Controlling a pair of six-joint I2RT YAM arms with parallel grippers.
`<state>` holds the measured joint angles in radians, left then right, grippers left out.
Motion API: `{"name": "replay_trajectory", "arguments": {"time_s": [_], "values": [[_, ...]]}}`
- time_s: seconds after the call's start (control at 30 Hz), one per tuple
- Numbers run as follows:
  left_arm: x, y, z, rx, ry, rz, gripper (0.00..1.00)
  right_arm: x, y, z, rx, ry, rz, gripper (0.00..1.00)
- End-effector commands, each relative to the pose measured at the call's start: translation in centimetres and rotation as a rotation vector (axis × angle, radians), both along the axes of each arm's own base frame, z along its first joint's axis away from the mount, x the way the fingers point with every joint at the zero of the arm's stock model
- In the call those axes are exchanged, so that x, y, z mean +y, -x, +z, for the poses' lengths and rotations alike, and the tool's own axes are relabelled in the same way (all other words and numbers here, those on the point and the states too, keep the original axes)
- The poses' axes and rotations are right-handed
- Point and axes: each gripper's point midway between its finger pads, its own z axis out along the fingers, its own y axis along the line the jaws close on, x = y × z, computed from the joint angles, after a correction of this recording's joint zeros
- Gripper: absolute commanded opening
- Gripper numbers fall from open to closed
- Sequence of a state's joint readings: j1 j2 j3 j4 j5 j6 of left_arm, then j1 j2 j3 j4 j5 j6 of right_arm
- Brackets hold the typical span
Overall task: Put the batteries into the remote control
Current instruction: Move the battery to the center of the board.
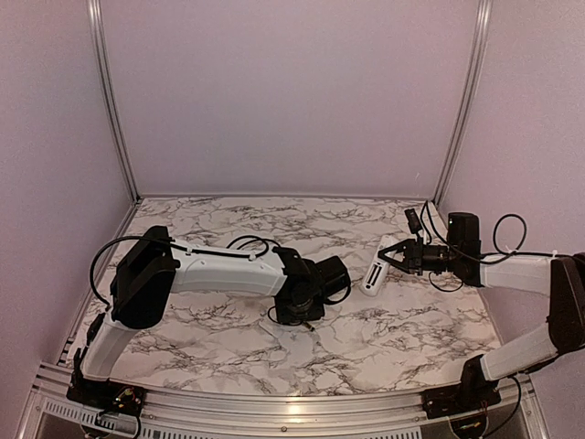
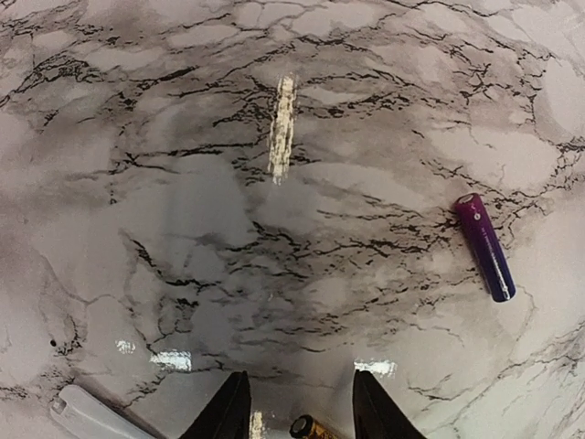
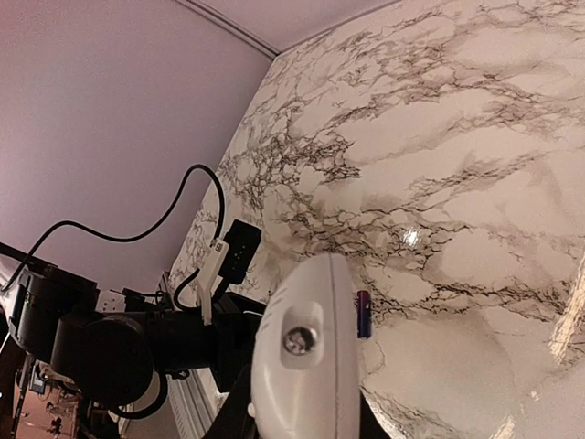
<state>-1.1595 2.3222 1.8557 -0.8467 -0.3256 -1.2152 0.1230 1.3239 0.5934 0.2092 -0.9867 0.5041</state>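
Closest to the left wrist camera, the left gripper (image 2: 300, 389) points down at the marble-patterned table (image 2: 183, 201). Its two black fingers stand apart, and the gold-tipped end of a dark cylindrical battery (image 2: 311, 428) shows between them with a gap on either side. Just left of those fingers a flat white plastic strip (image 2: 87, 416) lies on the table. Farther right, well apart from the fingers, a purple cylindrical battery (image 2: 484, 247) lies on its side on the marble. Right of centre in the top view, the slim white plastic remote control (image 1: 374, 275) is pinched from its right side by the right gripper (image 1: 398, 259), jaws pressed against it. I cannot tell whether the remote touches the table.
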Motion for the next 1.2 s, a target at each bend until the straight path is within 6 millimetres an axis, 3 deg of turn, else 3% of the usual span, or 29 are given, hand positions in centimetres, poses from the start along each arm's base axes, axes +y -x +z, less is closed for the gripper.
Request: {"name": "replay_trajectory", "arguments": {"time_s": [0.0, 0.33, 0.57, 0.87, 1.17], "values": [[0.0, 1.3, 1.1, 0.015, 0.002, 0.004, 0.40, -0.1, -0.5, 0.8, -0.028, -0.012, -0.001, 0.00], [-1.0, 2.8, -0.2, 0.052, -0.020, -0.026, 0.39, -0.2, -0.5, 1.0, -0.029, -0.014, -0.002, 0.00], [-1.2, 2.7, -0.6, 0.051, -0.037, -0.051, 0.26, -0.2, -0.4, 1.1, -0.028, -0.016, -0.002, 0.00], [-0.7, 2.7, -1.4, 0.063, -0.068, -0.059, 0.22, -0.2, -0.4, 1.0, -0.030, -0.016, -0.002, 0.00], [0.0, 0.1, 1.1, -0.033, -0.111, -0.166, 0.06, -0.1, -0.1, 0.9, -0.024, -0.025, 0.005, 0.00]]}}
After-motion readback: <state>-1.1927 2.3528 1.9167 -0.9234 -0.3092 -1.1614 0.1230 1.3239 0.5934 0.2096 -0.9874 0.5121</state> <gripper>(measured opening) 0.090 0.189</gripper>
